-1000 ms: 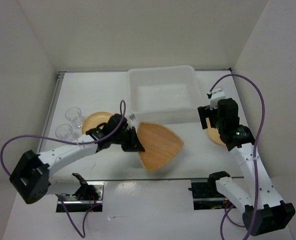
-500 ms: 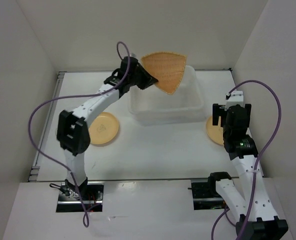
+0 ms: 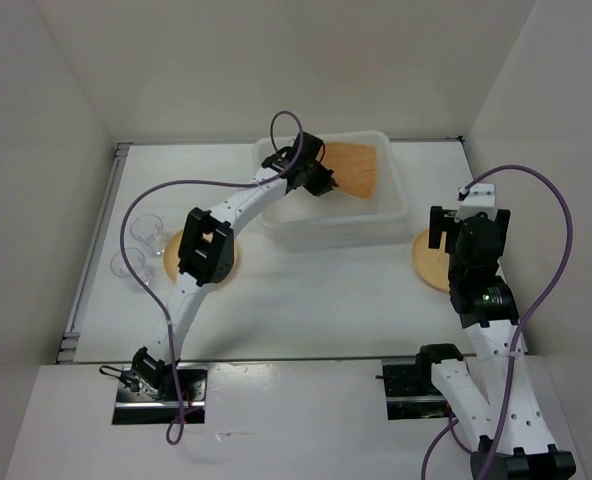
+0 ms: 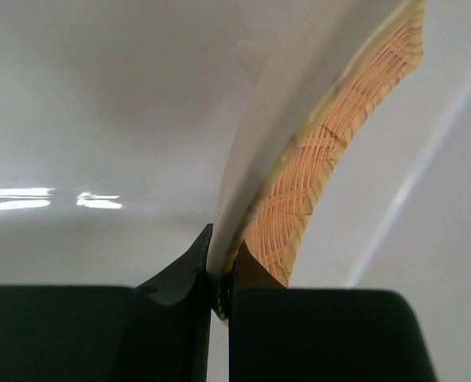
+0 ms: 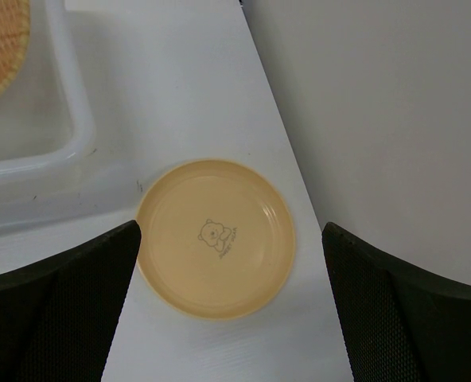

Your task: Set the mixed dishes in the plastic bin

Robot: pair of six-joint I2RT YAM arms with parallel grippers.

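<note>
My left gripper (image 3: 321, 182) is shut on the rim of the tan woven plate (image 3: 356, 170) and holds it tilted inside the white plastic bin (image 3: 391, 215). The left wrist view shows the plate's edge (image 4: 315, 175) pinched between my fingers. One round orange-yellow plate (image 3: 426, 262) lies on the table right of the bin. My right gripper (image 3: 471, 245) is open above it, and its wrist view shows the plate (image 5: 216, 237) with a bear print between the fingers. The other orange-yellow plate (image 3: 173, 262) lies at the left, partly hidden by my arm. Two clear cups (image 3: 148, 230) (image 3: 128, 266) stand beside it.
White walls enclose the table on the left, back and right. The right wall (image 5: 379, 119) stands close to the right plate. A corner of the bin (image 5: 68, 135) shows in the right wrist view.
My left gripper carried the woven plate from the table in front of the bin up over it, then lowered it into the bin. My right gripper shifted slightly over the right plate.
</note>
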